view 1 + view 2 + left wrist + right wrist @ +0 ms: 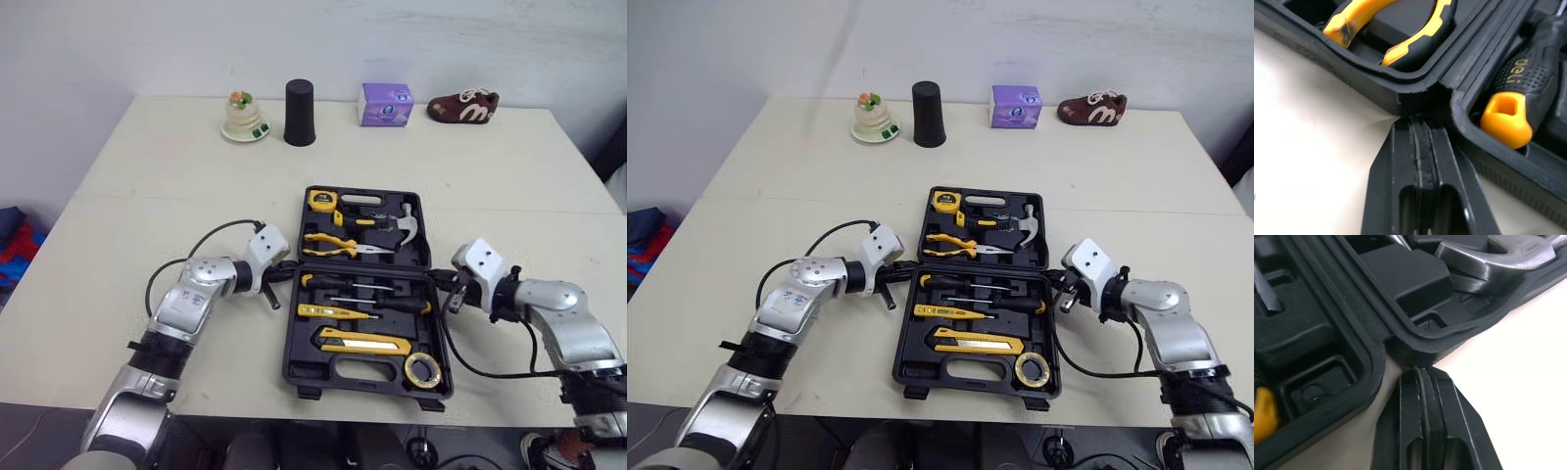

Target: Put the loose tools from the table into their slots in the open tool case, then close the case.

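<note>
the black plastic tool case [315,368] lies open and flat on the cream desk [147,196], about midway across it, with its lid half toward the far side. every tool i can see sits in a moulded slot. a yellow tape measure [320,201], a steel claw hammer [406,223] and yellow-and-black-handled pliers [331,245] are in the far half. black-handled screwdrivers [345,285], a long yellow bar-shaped tool [333,311], a yellow utility knife [361,341] and a round yellow-and-black ring [423,369] are in the near half.

the left gripper [286,265] comes in from the case's left side, its fingers [1400,166] pressed together on nothing, tips touching the notch where the two halves hinge. the right gripper [443,282] mirrors it at the right end of the hinge, fingers [1449,416] likewise closed and empty, tips against the case wall.

along the far edge of the desk, well apart from the case, stand a small dish with a decorated cake [243,117], a tall black cup [300,113], a purple tissue box [386,104] and a brown toy shoe [463,106]. bare desk lies on both sides of the case and between it and that back row. the case's near rim sits close to the desk's front edge, so room is tight there. a black cable [206,240] loops over the desk beside the left wrist.
</note>
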